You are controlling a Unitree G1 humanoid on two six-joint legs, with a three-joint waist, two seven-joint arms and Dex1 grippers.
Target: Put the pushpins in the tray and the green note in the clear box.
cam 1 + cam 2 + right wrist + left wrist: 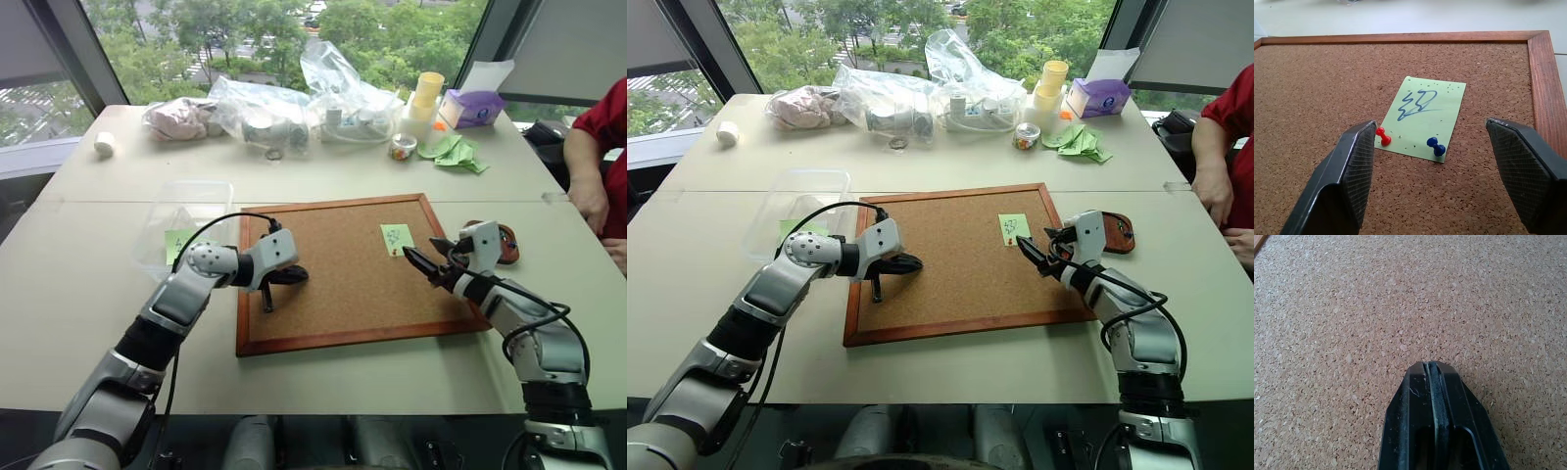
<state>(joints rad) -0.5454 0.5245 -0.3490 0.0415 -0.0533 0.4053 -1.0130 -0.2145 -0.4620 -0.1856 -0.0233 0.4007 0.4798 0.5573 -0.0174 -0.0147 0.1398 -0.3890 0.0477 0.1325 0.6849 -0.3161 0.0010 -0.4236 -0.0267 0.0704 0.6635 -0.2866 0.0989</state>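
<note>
1. A wood-framed corkboard [343, 274] lay flat on the pale table [98, 294], in front of the robot and between its 2 arms.
2. A green note [1422, 116] with a blue pen scribble lay on the cork near the board's right edge, toward its far right corner.
3. 2 pushpins stood at the note's near edge: a red pin [1383, 136] just off 1 corner and a blue pin [1436, 146] on the other corner, both tilted.
4. The right gripper [431, 257] hovered over the board's right side, just short of the note, with its tips pointing at it.
5. In the right wrist view its 2 fingers [1344, 181] stood wide apart, with nothing between them; the note and both pins lay ahead in the gap, and the red pin was just beside the tip of 1 finger.
6. The left gripper [286, 279] was low over the board's left part, well apart from the note.
7. Its fingers [1435, 426] were pressed together, with no object visible between them, above bare cork.
8. The tray [508, 245], a small reddish-brown dish, sat on the table just beyond the board's right frame, partly hidden behind the right gripper's wrist; whether it held anything I could not tell.
9. The clear box [186, 217] sat on the table just beside the board's far left corner, and a second green note [178, 241] showed through its near wall.
10. Clear plastic bags [294, 108], a stack of cups [423, 103], a purple tissue box [473, 106] and crumpled green paper [456, 152] lined the far side of the table.
11. A person's arm in a red sleeve [598, 132] rested at the table's right edge.
</note>
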